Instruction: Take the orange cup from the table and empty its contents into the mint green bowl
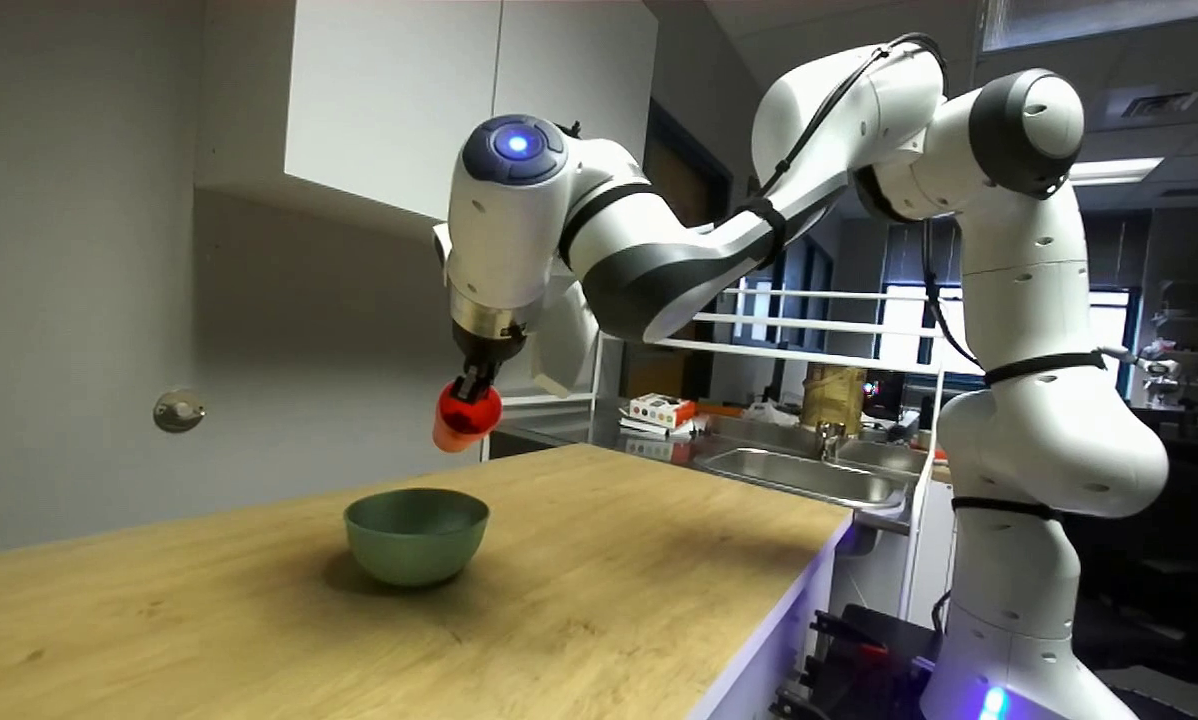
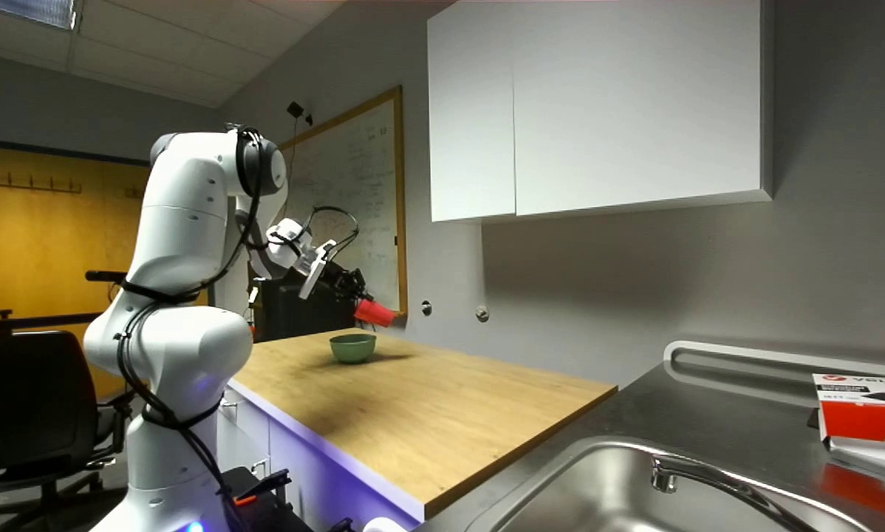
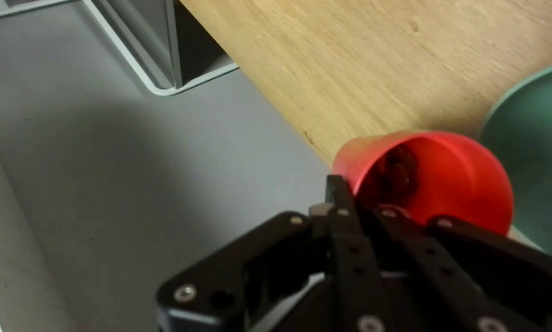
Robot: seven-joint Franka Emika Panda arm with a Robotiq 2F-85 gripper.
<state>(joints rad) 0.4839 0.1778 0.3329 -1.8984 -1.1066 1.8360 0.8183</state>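
Note:
The orange cup is held in the air above the table, tilted; it also shows in an exterior view. My gripper is shut on the cup's rim, with one finger outside the wall and the other inside. In the wrist view the gripper covers part of the cup, and dark reddish-brown contents lie inside it. The mint green bowl stands upright on the table, below the cup and a little to one side. It also shows in an exterior view and, cut off, in the wrist view.
A white wall cabinet hangs above the table's back, near the arm. A grey wall runs behind the table. A metal sink and a red-and-white box lie beyond the table's end. A white rail frame stands near the sink.

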